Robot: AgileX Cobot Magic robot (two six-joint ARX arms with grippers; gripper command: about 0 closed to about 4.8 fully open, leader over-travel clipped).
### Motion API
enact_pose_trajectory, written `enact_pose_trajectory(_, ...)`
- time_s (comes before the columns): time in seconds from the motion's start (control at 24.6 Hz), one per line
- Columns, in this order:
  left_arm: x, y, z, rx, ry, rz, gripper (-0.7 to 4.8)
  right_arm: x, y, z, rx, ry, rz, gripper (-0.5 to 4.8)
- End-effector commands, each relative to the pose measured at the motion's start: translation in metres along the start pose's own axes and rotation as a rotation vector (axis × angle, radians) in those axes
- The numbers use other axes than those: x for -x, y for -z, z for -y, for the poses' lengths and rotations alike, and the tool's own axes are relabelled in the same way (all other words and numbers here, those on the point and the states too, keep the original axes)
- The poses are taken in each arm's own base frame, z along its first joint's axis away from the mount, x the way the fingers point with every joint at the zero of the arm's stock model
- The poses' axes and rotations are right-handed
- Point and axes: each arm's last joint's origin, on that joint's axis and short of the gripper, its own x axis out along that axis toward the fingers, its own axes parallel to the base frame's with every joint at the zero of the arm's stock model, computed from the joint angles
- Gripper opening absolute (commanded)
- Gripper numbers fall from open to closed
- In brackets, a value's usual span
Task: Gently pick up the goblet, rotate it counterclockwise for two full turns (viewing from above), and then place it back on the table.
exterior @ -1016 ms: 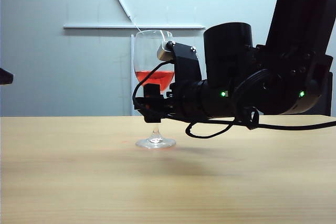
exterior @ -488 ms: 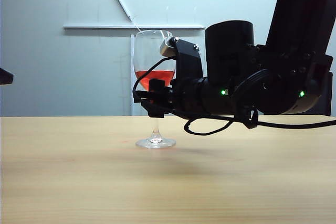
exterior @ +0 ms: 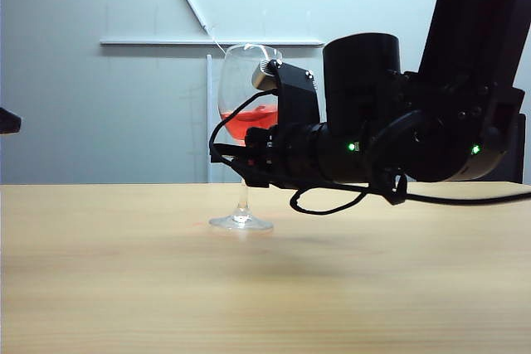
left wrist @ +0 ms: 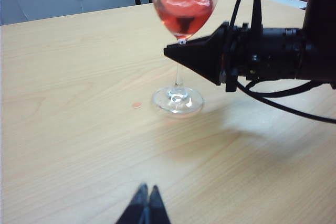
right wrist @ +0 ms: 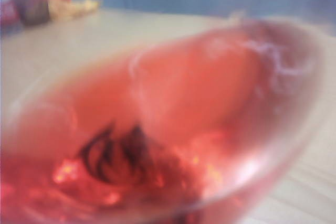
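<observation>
I can read no writing or brand marks anywhere; the only markings on the right arm are two small green lights on its dark housing.

My right arm comes in from the right of the exterior view, its forearm held level and low over the worktop, with a loose black cable looping beneath it. The right tool reaches the goblet just under the bowl, at the top of the thin stem. From the left wrist view its dark, pointed fingers sit pressed in at the stem; they look clamped on it, with no gap that I can see. The right wrist view is filled with a blurred close view of the bowl and red liquid.

The goblet leans a little and the red liquid stands unevenly in the bowl. Its round foot is at the worktop, near the middle; I cannot tell whether it rests fully flat.

My left tool hangs well apart from the goblet, low over the worktop, its two dark tips drawn together with nothing between them.
</observation>
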Motion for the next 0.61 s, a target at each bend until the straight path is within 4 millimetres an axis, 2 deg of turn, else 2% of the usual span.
enact_pose_trajectory(0.04, 0.000, -0.002, 0.000, -0.001, -0.004, 0.015, -0.05, -0.001, -0.008, -0.001, -0.001, -0.007, 0.048, 0.08)
enact_pose_trajectory(0.37, 0.000, -0.002, 0.000, -0.001, -0.004, 0.015, -0.05, 0.000, -0.012, -0.002, -0.005, -0.009, 0.064, -0.02)
enact_pose_trajectory(0.61, 0.000, -0.002, 0.000, -0.001, -0.004, 0.015, -0.05, 0.006, -0.035, -0.002, -0.164, -0.031, 0.089, -0.02)
